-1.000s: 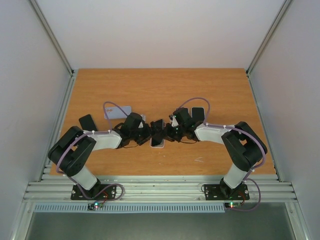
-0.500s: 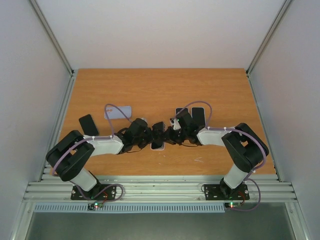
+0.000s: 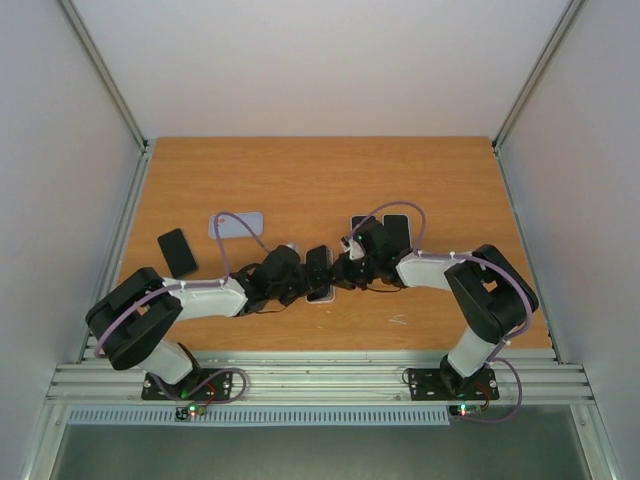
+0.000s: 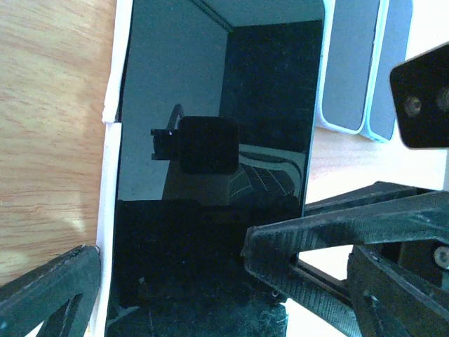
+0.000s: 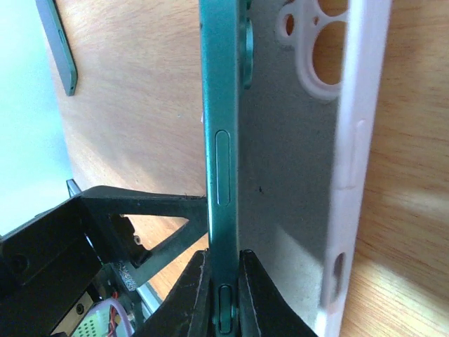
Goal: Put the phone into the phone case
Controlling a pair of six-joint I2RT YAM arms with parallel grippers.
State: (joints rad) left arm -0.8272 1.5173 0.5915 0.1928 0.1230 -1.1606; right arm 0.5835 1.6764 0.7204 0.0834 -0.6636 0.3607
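Pale enclosure walls are closing in a wooden worktop (image 3: 320,170), and both arms are meeting near its middle.

The right tool (image 5: 223,270) is pinching the teal phone (image 5: 219,105) by its long side, fingers pressed together on the thin edge just below the side button. It is holding the phone tipped up on edge over the phone case (image 5: 302,175), not flat in it. The case's grey inner back and its camera cut-out are showing bare beside the phone. That tilt looks deliberate: one long edge seems to be going against the phone case's wall first, so the other can be pressed down after.

The left tool (image 4: 168,270) is standing spread wide, one finger on each side of the phone's dark screen and gripping nothing. It appears to be waiting to steady the phone case or push the phone home. A white rim of the phone case is running along one side of the screen.

The right arm is reaching inward with its elbow raised over its base. The left arm is stretching low across the worktop, forearm pointing at the phone case.

A lilac case (image 3: 237,224) and a black handset (image 3: 177,252) are lying well apart from the phone case on the left arm's side. Two more dark handsets (image 3: 395,230) are lying near it, behind the right wrist.
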